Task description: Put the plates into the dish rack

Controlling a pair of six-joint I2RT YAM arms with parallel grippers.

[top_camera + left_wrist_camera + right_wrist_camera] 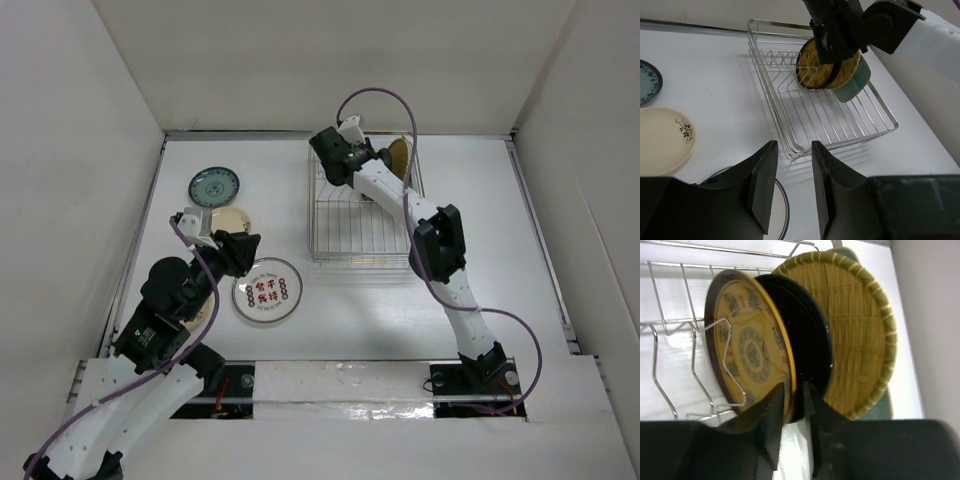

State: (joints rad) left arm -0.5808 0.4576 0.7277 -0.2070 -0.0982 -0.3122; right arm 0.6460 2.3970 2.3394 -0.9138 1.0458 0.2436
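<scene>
The dish rack stands at the centre back and also shows in the left wrist view. At its far end the gold dark-rimmed plate, the black plate, the woven tan plate and the pale green plate stand on edge. My right gripper is there, its fingers closed on either side of the gold plate's lower rim. My left gripper is open and empty high above the table, near the white plate with red characters. The cream plate and the teal plate lie on the table at the left.
White walls enclose the table on the left, back and right. The right arm stretches over the rack's right side. The near half of the rack is empty.
</scene>
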